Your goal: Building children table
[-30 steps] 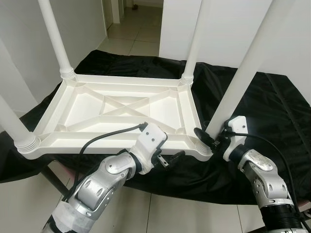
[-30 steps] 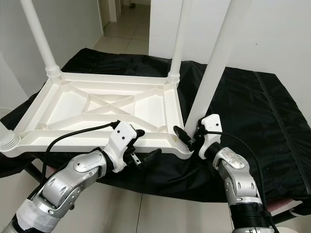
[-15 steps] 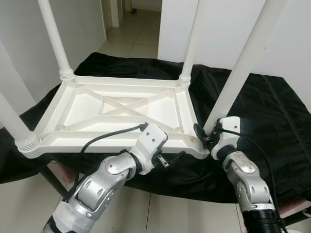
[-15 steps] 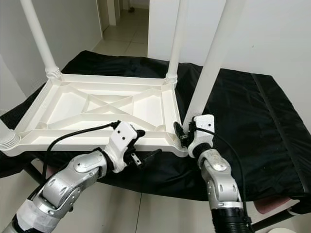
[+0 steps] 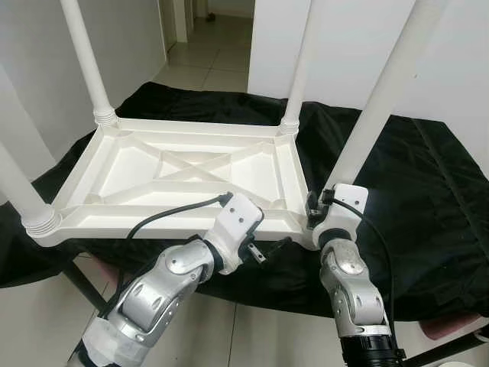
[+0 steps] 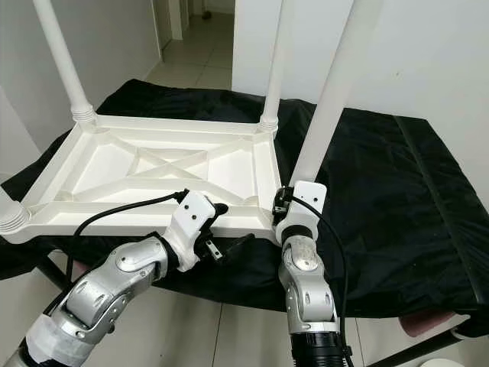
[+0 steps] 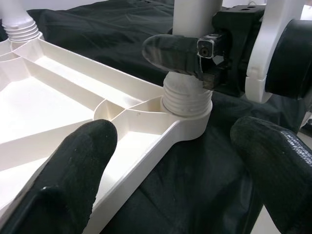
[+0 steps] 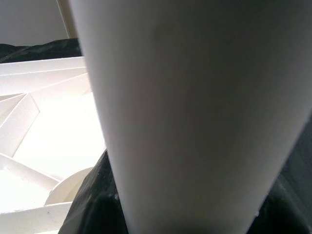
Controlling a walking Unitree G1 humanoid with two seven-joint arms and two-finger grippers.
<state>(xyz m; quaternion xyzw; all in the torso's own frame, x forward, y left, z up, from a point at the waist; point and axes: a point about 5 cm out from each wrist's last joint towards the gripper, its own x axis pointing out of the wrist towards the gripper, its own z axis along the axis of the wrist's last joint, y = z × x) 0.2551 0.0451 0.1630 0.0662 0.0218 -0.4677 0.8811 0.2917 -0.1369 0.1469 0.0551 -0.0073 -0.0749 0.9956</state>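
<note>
A white children's table (image 5: 191, 172) lies upside down on a black cloth (image 5: 428, 206), with all its legs pointing up. At the near right corner, my right gripper (image 5: 315, 210) is closed around the base of the near right leg (image 5: 374, 107), just above its threaded collar (image 7: 187, 97). One of the right gripper's fingers (image 7: 170, 51) curls across that leg. The leg (image 8: 185, 112) sits very close in the right wrist view. My left gripper (image 5: 271, 248) is open, just off the table's front edge, left of that corner, with nothing between its fingers (image 7: 83, 161).
The cloth covers a low stand with a dark frame leg (image 5: 80, 279) at the near left. Tiled floor (image 5: 252, 336) lies below my arms. White walls stand on both sides and a hallway (image 5: 218, 38) opens at the back. A pink object (image 5: 458, 325) pokes out at the lower right.
My right forearm has swung in under the near right corner, and its gripper has turned around the leg base, where it already was. The left arm has held still.
</note>
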